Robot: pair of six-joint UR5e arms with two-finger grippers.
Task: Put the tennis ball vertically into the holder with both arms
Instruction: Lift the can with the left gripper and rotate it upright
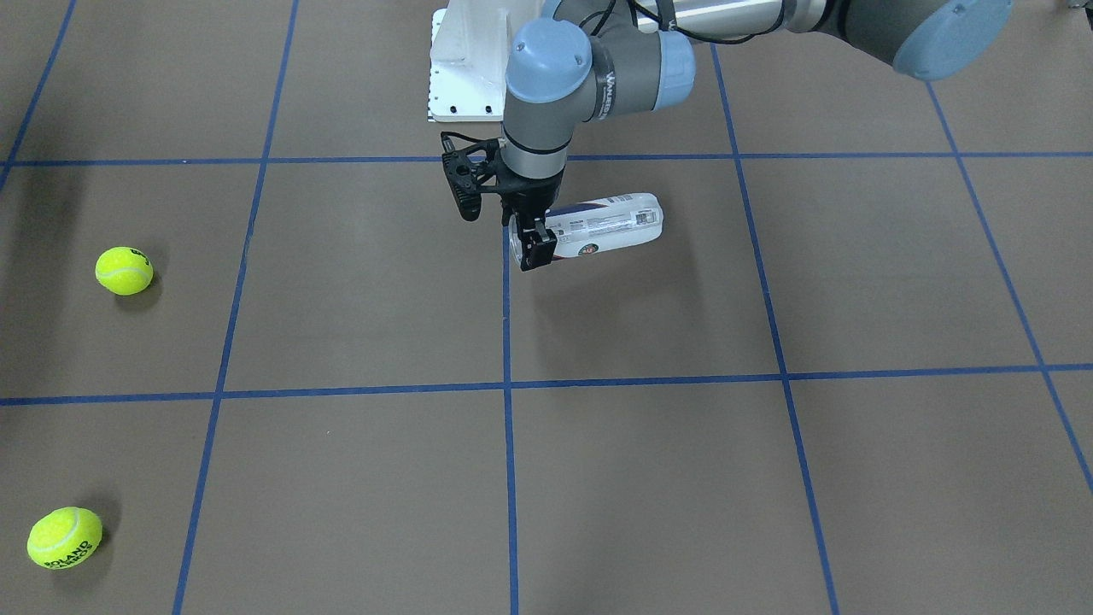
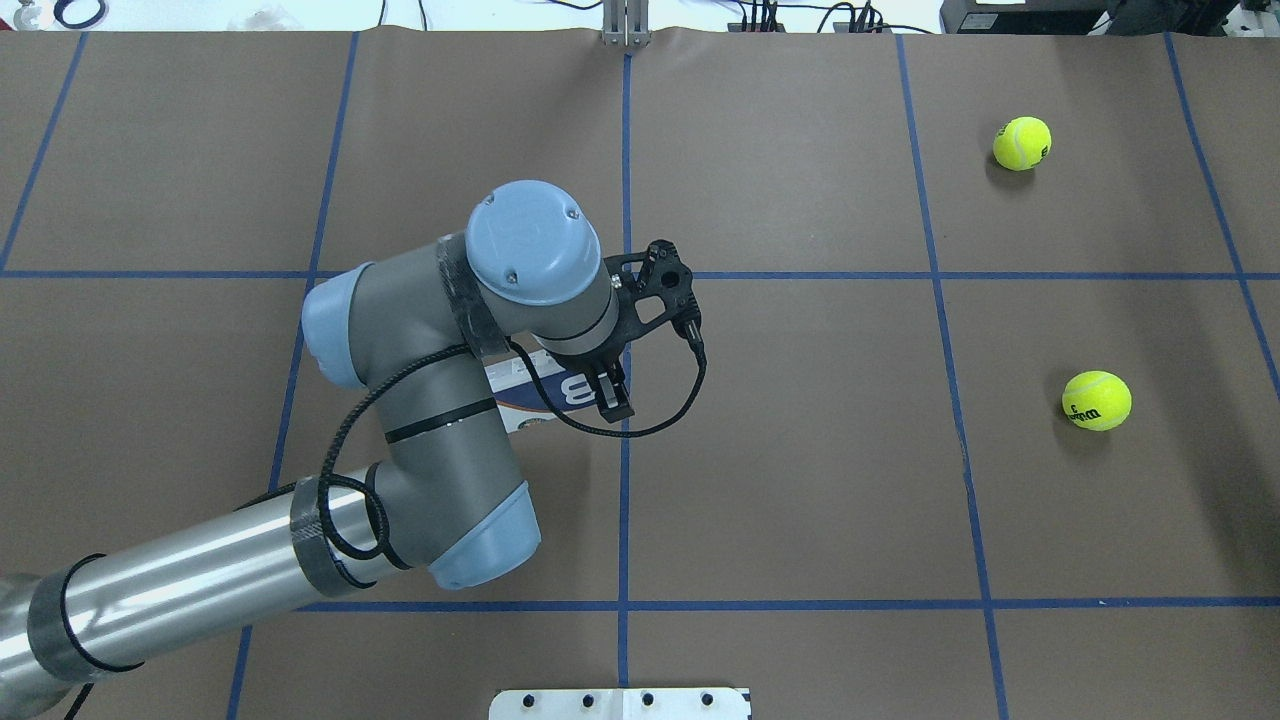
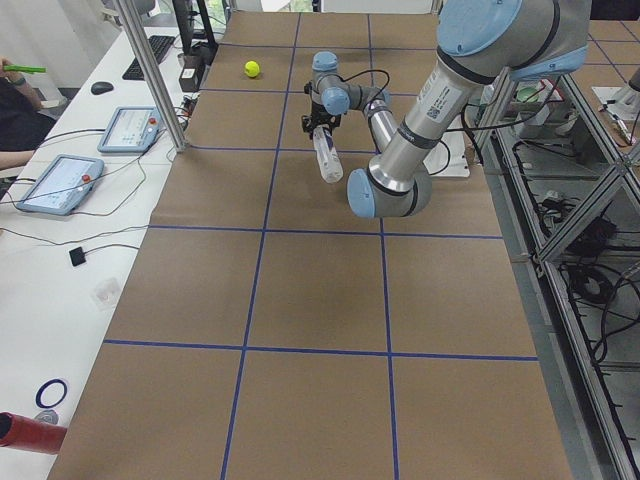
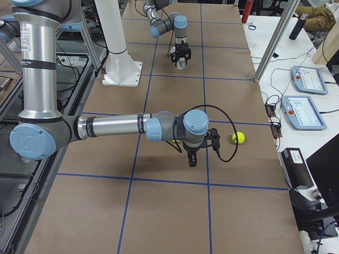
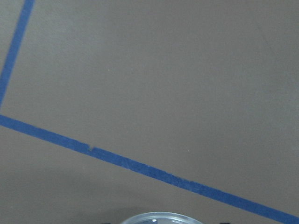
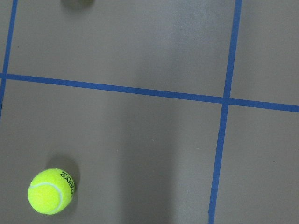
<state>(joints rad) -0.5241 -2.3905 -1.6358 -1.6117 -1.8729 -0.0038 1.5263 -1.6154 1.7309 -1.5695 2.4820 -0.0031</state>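
- The left claw (image 1: pixel 531 241) is clenched on the holder (image 1: pixel 610 220) at its open end. The tube seems lifted off the counter (image 1: pixel 649 478) and is tilted, not upright.
- The step in hand, I judge, is to stand the tube up. Swing its closed end down to 6 o'clock and its mouth to 12, slowly, since a grip by the rim may slip.
- No yellow shows through the tube's clear part, so it looks empty.
- In the overhead view, the far tennis ball (image 2: pixel 1022 143) lies at 2 o'clock of the holder and the near tennis ball (image 2: pixel 1097 400) at 3 o'clock. Both are loose and well apart from it.
- The right claw (image 4: pixel 192 159) hovers near a ball. I cannot tell whether it is clenched or released.
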